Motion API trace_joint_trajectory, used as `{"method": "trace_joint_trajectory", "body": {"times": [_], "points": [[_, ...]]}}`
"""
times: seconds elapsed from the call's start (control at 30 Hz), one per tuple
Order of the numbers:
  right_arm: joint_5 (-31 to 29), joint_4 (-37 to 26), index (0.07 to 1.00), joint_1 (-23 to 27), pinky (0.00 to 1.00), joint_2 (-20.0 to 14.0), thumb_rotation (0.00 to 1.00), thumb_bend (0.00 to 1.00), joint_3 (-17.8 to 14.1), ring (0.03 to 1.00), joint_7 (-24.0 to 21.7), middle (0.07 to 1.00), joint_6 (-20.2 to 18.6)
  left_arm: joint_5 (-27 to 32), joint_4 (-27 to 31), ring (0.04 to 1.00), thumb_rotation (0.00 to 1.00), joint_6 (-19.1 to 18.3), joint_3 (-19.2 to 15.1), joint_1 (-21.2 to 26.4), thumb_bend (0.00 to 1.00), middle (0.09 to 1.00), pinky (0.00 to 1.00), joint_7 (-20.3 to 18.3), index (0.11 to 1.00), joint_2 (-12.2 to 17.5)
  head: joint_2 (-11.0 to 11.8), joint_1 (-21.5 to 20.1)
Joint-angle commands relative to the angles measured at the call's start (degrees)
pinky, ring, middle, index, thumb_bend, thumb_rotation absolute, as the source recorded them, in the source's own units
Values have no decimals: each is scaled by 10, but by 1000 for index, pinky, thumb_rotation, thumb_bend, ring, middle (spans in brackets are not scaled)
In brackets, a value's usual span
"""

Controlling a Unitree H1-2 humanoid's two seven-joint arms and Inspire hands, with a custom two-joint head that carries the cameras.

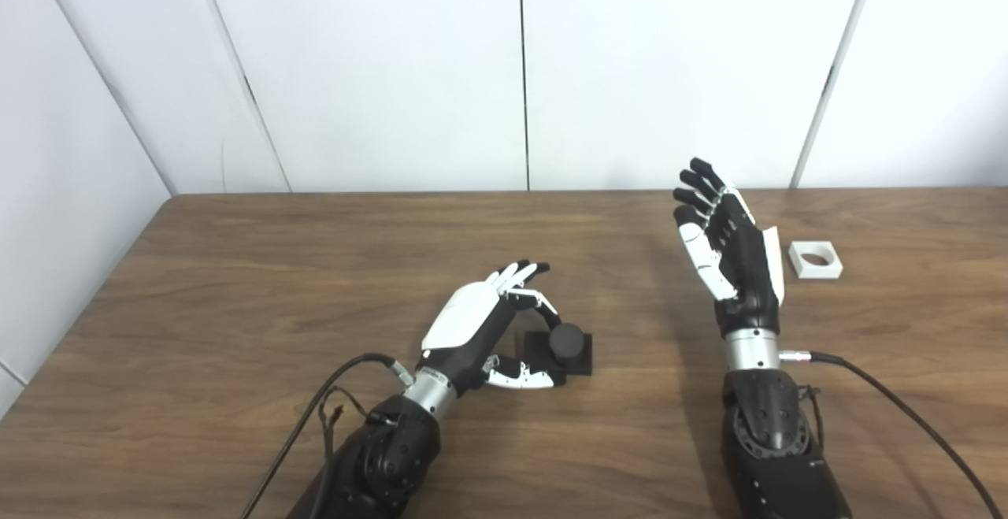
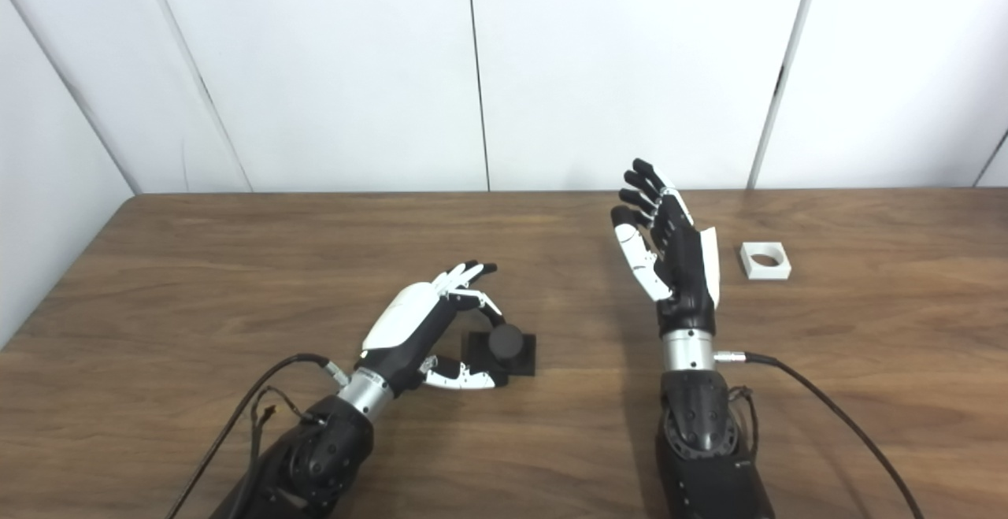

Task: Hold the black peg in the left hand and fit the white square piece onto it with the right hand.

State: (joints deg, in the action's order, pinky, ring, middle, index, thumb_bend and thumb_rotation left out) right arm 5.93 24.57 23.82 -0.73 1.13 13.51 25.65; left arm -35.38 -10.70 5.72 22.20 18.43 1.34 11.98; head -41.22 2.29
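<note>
The black peg (image 1: 567,342), a round stub on a square black base, stands on the wooden table (image 1: 236,291) near the middle front; it also shows in the right eye view (image 2: 505,342). My left hand (image 1: 480,322) is right beside it on its left, fingers curved over the peg and thumb low in front of the base, still apart and not closed on it. The white square piece (image 1: 815,259) with a round hole lies flat at the right. My right hand (image 1: 732,255) is raised upright just left of it, open and empty, fingers spread.
Black cables (image 1: 890,401) trail from both wrists across the table's front. White wall panels (image 1: 520,70) stand right behind the table's far edge. The table's left edge runs diagonally at the left.
</note>
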Motion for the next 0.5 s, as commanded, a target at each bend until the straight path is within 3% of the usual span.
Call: {"method": "trace_joint_trajectory", "body": {"times": [0.0,0.13,0.47], "points": [[0,10,843,-29,701,3,619,492,-1,777,1,823,12,-28,-15,1000,356,-4,8,20,783,969,1000,-4,652,8,-1,1],[4,7,844,-31,688,1,629,491,-2,772,4,822,12,-38,-31,1000,346,-4,7,24,835,969,1000,0,688,5,-1,1],[4,6,849,-32,689,3,641,508,-4,772,2,826,12,-44,-40,1000,335,-6,2,26,832,975,1000,5,709,5,-5,4]]}}
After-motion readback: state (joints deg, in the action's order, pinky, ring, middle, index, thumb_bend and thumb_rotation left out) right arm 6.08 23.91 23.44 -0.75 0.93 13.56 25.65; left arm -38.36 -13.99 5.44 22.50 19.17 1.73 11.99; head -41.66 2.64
